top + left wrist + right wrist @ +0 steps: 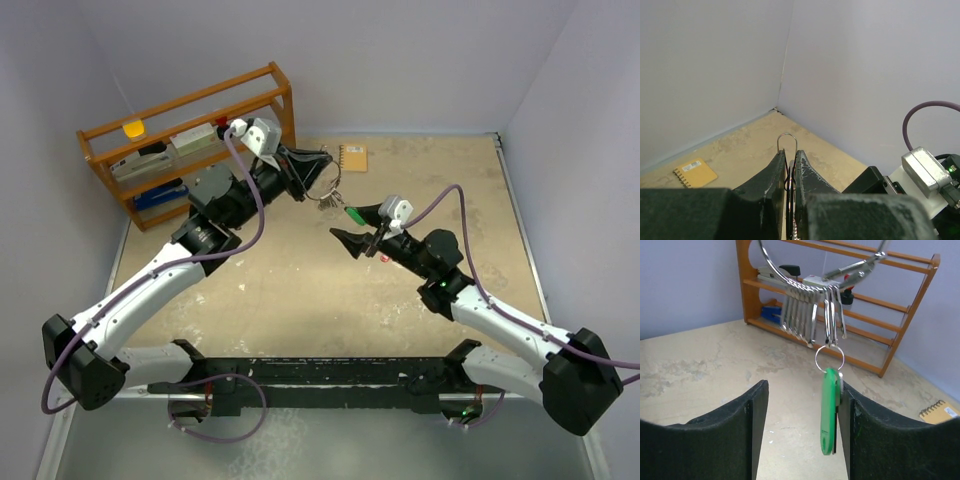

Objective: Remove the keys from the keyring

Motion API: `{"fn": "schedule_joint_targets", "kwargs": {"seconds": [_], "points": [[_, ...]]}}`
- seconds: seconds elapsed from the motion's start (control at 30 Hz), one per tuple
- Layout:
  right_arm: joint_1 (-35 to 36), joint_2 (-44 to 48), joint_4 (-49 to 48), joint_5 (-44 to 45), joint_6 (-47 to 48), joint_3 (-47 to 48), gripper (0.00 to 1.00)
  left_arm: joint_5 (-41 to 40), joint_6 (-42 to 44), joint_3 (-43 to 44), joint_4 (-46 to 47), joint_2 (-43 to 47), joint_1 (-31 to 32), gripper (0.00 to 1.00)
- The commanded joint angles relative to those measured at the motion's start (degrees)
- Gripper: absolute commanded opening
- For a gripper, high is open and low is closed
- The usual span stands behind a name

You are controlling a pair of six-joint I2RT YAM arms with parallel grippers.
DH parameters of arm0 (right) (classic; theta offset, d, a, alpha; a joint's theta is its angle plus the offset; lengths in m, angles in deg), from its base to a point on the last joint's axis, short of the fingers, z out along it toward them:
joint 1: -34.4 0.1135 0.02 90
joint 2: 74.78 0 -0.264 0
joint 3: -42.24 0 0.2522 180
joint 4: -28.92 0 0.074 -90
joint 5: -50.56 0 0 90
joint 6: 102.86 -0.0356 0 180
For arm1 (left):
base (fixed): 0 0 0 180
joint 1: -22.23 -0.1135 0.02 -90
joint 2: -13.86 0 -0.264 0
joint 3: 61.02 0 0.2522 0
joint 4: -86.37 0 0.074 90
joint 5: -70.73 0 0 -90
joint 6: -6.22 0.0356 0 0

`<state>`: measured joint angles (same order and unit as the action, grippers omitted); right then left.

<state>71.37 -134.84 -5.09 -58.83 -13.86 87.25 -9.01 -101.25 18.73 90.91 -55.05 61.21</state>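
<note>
The left gripper (789, 156) clamps the keyring (787, 134) aloft so its keys (801, 315) dangle below it, where the right gripper (802, 390) spreads its 2 fingers wide around the green key (830, 410), ready to pull.

We see the keyring (771, 268) hanging from our left gripper (790, 152) above the table (300, 300), with the keys (802, 315) beneath it. The lowest key (830, 410) sits between our right gripper's (804, 387) fingers, beside the right one. Behind stands the rack (743, 280), with the notebook (353, 157) to its right.

Left claw (790, 155) pinches the keyring (787, 134), loop poking above.
</note>
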Motion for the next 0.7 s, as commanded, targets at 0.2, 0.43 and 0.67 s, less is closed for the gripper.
{"fn": "schedule_joint_targets", "kwargs": {"seconds": [0.2,0.43,0.67], "points": [[0.91,-2.05,-6.43,-1.23,3.36,3.98,0.60,2.10,-1.41,0.98,4.05,-0.04,1.67,0.00],[1.34,-4.55,-10.42,-1.01,3.28,4.41,0.60,1.77,-0.81,1.24,2.80,0.30,2.43,0.00],[1.83,-5.73,-11.61,-0.13,3.12,5.04,0.58,1.50,-0.59,1.24,2.68,0.27,4.03,0.00]]}}
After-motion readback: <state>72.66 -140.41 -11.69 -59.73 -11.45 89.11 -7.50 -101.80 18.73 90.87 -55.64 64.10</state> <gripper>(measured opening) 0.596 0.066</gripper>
